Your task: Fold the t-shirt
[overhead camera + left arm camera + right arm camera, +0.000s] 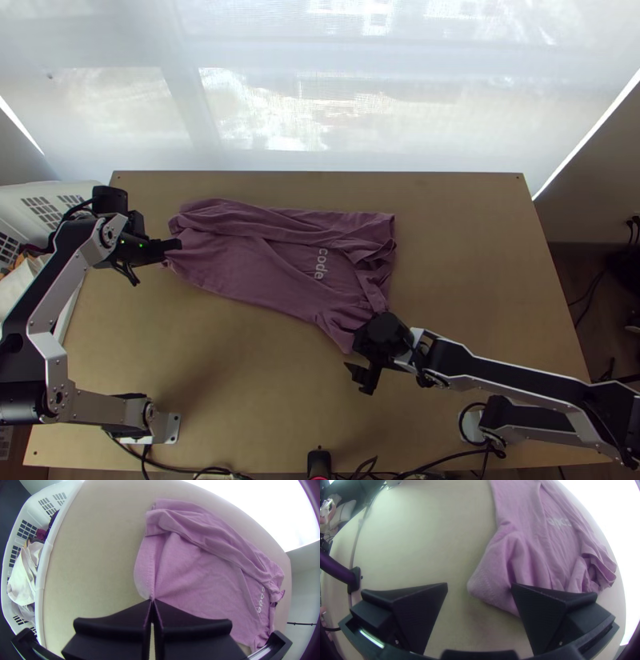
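Top view: left claw (pixel 179 245) pinches oblong, creased cloth t-shirt (pixel 272 260); right claw (pixel 356 354) spread.

Left gripper (pixel 175 246) pinches t-shirt (pixel 200 576) edge, probably hem, between 2 fingers (pixel 113 623); white basket (pixel 45 566) holds cloths (pixel 22 576).

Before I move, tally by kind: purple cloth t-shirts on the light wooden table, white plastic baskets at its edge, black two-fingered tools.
Purple cloth t-shirt: 1
White plastic basket: 1
Black two-fingered tools: 2 (left tool, right tool)
Total: 4
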`<action>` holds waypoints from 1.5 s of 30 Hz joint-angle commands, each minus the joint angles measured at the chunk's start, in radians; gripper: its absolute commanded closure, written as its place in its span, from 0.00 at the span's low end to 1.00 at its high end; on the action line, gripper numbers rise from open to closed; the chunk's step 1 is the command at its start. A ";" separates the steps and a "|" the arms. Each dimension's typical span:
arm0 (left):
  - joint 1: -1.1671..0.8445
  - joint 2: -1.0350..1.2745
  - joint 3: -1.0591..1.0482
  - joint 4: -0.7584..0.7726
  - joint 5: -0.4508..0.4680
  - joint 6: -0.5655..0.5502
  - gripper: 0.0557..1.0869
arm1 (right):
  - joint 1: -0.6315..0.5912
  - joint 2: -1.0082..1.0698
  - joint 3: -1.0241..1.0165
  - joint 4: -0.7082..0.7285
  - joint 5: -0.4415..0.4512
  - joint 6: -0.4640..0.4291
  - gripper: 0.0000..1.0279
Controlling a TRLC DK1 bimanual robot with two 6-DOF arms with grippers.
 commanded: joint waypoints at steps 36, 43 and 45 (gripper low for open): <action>-0.004 -0.157 -0.093 0.043 -0.037 0.101 0.97 | -0.282 -0.122 0.139 -0.088 0.078 -0.027 0.97; -0.016 -0.253 -0.171 0.076 -0.039 0.169 0.97 | -0.315 -0.179 0.161 -0.150 0.076 -0.024 0.97; -0.021 -0.290 -0.197 0.086 -0.039 0.182 0.97 | -0.315 -0.195 0.167 -0.173 0.076 -0.024 0.98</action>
